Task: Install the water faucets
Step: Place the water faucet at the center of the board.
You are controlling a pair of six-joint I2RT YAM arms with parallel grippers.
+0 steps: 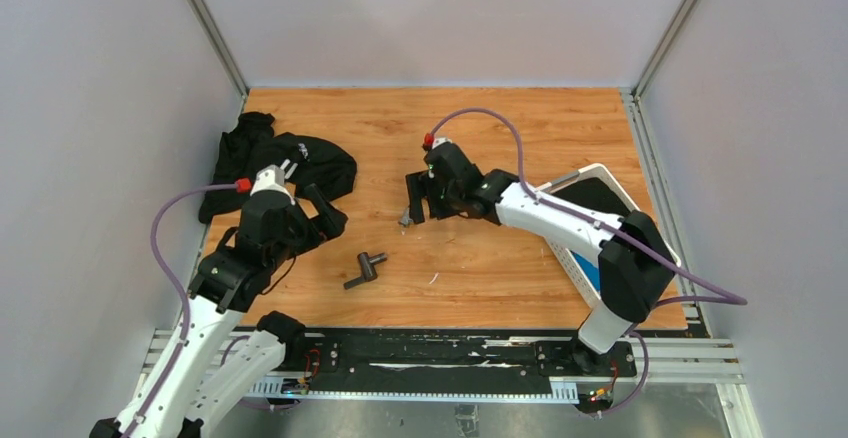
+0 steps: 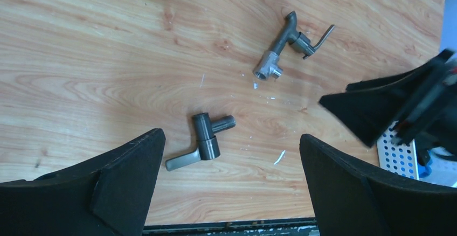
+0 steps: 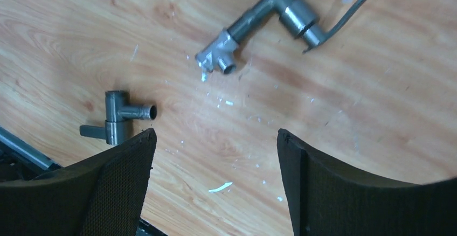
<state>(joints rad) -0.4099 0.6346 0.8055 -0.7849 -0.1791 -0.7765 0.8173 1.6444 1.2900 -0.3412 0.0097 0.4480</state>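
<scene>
From above, my right gripper (image 1: 415,206) partly hides the long faucet (image 1: 405,218). The short faucet (image 1: 365,269) lies clear on the table (image 1: 480,138) near my left gripper (image 1: 328,213), with the black cloth (image 1: 280,158) behind it.

Left wrist: jaws spread wide, holding nothing, short faucet on the wood between them.

Right wrist: jaws wide, empty; the long faucet's top is cut off.

Top camera looks down from behind the near edge over the whole table (image 1: 500,128). Wrist cameras look closely down between their fingers (image 2: 124,187) (image 3: 345,193), sharing the lever faucet (image 2: 205,139) and spout faucet (image 2: 283,42) beyond them.
</scene>
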